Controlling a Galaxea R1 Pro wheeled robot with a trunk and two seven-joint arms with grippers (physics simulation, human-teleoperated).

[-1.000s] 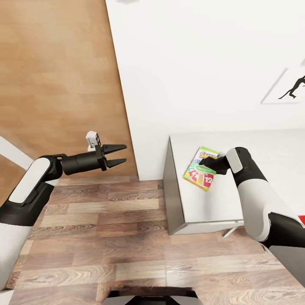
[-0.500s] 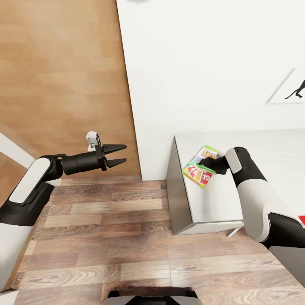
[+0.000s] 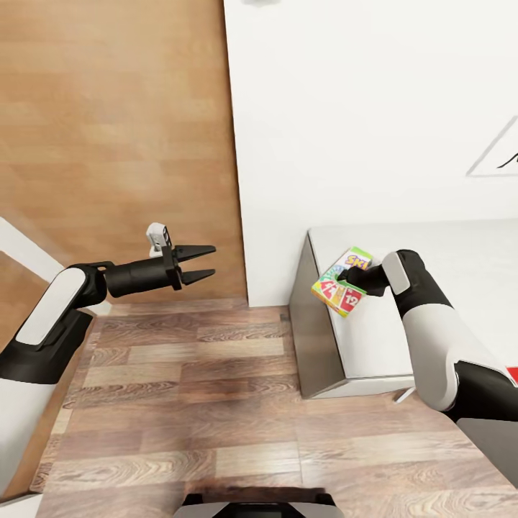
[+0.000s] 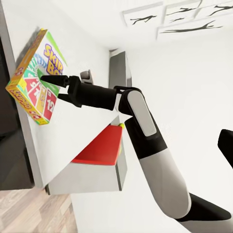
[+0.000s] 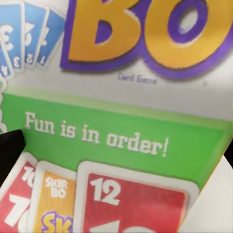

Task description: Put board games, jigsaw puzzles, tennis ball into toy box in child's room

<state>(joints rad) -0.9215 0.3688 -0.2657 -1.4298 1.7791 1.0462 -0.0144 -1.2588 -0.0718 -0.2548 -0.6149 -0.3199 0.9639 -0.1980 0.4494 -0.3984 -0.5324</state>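
— Green-and-red Skip-Bo box (image 3: pixel 343 283): where was it?
— Right of centre, gripped by the right end effector (image 3: pixel 347 275) over the bed (image 3: pixel 439 252). Left end effector (image 3: pixel 202 263) gaped, idle. Boxing seemingly remained.

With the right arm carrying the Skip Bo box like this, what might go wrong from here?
1. The right tool holds the Skip Bo box tilted, apparently near one side; it might slip or swing loose.
2. The box hangs over the grey edge of the bed, so a drop could land on the floor.
3. The left tool is open and far off, unable to help.
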